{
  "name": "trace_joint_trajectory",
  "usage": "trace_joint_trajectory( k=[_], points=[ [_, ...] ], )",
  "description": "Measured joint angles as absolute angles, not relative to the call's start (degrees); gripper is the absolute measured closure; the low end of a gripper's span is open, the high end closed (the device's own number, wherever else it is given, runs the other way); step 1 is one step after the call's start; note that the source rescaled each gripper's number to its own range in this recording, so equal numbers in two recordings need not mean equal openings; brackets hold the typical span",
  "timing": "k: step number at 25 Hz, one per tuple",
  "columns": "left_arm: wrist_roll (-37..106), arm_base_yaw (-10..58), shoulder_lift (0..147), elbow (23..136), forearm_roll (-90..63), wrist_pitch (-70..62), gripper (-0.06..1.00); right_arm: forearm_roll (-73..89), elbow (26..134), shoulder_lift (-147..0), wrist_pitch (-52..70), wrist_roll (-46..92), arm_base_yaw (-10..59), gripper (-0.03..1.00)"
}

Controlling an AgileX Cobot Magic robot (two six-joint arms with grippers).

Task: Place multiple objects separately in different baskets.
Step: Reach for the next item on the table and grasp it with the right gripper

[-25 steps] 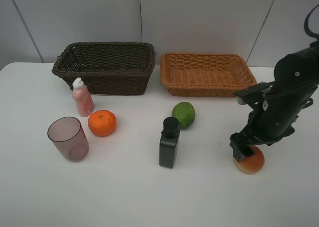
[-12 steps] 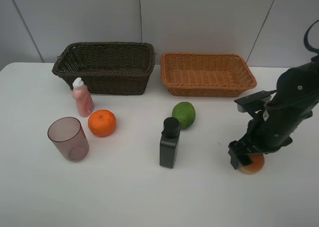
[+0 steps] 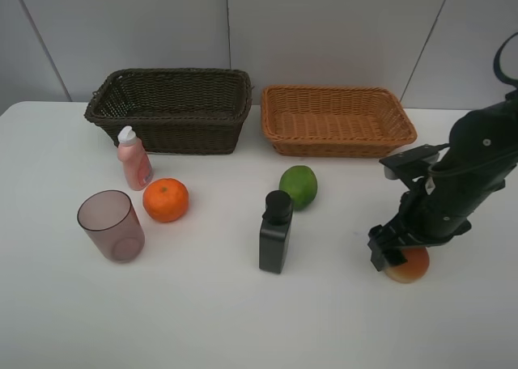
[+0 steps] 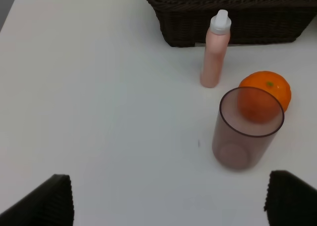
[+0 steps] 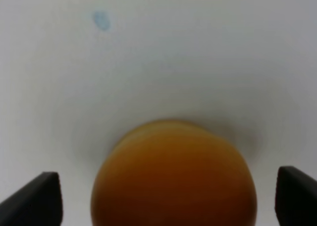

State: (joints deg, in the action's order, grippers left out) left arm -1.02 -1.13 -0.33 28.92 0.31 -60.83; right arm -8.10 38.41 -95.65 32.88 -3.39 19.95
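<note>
- The right gripper [image 3: 395,250] hung over the peach [image 3: 411,267] on the tabletop [image 3: 202,320], its fingers [image 5: 34,196] wide apart on either side of the fruit.
- The left gripper [image 4: 168,201] was spread too and held nothing.
- The step in hand looked like grasping the peach. The next move called for closing, lifting and carrying it to the tan basket [image 3: 336,118].

Glossy black right arm [image 3: 477,154] with rounded links and a looping black cable [image 3: 497,60].
</note>
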Motion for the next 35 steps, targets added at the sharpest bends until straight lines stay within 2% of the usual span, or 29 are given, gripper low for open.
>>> trace_joint_trajectory(
  k=[31,33,35],
  points=[
    [-1.02,-1.13,-0.33,28.92,0.31,-60.83,-0.06,-8.81,36.23,-100.09,28.59,-3.39,19.95,0.0],
    [-1.02,-1.13,-0.33,28.92,0.31,-60.83,-0.06,-8.83,36.23,-100.09,28.59,-3.39,19.95,0.01],
    [-1.02,-1.13,-0.33,28.92,0.31,-60.83,-0.06,-8.94,36.23,-100.09,28.59,-3.39,20.0,0.08]
  ],
)
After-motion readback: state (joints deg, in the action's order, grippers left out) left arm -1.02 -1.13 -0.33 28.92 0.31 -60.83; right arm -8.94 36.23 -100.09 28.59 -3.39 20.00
